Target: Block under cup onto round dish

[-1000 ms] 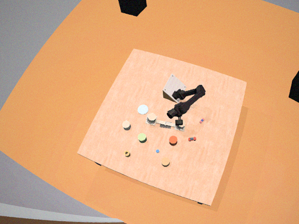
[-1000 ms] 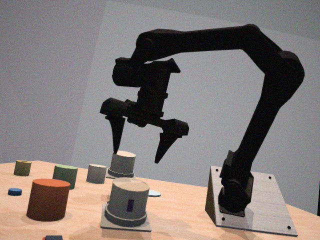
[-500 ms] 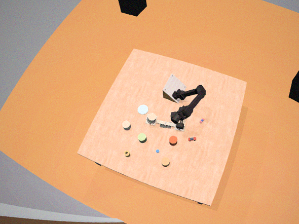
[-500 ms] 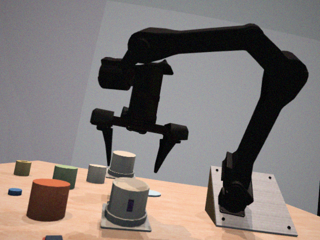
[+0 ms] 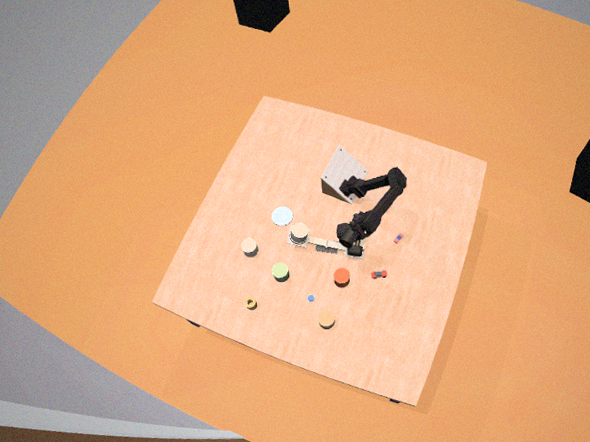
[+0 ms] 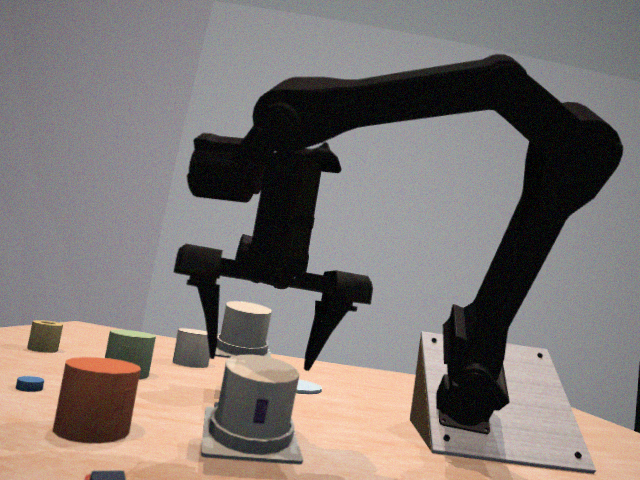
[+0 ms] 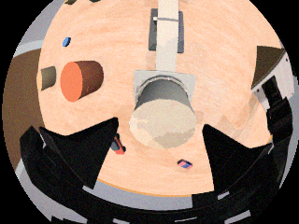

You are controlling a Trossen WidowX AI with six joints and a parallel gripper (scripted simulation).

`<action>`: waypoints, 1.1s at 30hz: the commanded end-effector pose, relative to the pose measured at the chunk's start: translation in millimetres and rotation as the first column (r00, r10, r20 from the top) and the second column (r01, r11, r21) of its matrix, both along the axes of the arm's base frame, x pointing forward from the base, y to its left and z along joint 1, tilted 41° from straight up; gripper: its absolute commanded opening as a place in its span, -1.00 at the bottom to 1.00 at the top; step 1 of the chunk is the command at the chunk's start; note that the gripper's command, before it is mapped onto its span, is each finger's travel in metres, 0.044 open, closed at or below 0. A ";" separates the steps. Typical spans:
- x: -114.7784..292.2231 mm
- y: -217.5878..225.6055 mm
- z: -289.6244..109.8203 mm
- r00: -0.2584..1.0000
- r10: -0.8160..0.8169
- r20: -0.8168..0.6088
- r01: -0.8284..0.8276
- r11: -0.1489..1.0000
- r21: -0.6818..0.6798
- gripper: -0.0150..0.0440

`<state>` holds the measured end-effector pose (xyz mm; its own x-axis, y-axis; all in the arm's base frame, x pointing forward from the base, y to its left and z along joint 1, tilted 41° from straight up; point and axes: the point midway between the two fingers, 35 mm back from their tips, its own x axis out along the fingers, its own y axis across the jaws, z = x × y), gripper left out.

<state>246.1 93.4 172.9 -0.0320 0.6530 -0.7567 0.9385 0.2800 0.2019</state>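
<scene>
My gripper is open and empty, pointing down over the near cup, one finger toward each side. Its tips look about level with the cup's top or slightly above. The near cup is grey-white with a dark purple mark on its side and stands upright on one end of the balance. The identical far cup stands on the other end. The beam's tilt is hard to tell. The round dish is pale blue and bare, beside the far cup. The block is hidden from view.
A red cylinder stands beside the near end. A green cylinder, a white cylinder, an orange cylinder, a yellow ring and a blue disc stand farther off. Two toy cars lie near the near cup.
</scene>
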 end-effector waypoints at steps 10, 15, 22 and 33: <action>-1.2 14.0 -16.1 1.000 -0.001 -0.004 0.001 1.000 0.002 1.00; -1.8 19.3 -22.0 1.000 -0.001 -0.004 0.001 1.000 0.003 1.00; -3.1 26.9 -30.1 1.000 -0.001 -0.004 0.001 1.000 0.005 1.00; -3.9 30.6 -34.1 1.000 -0.001 -0.004 0.001 1.000 0.006 0.67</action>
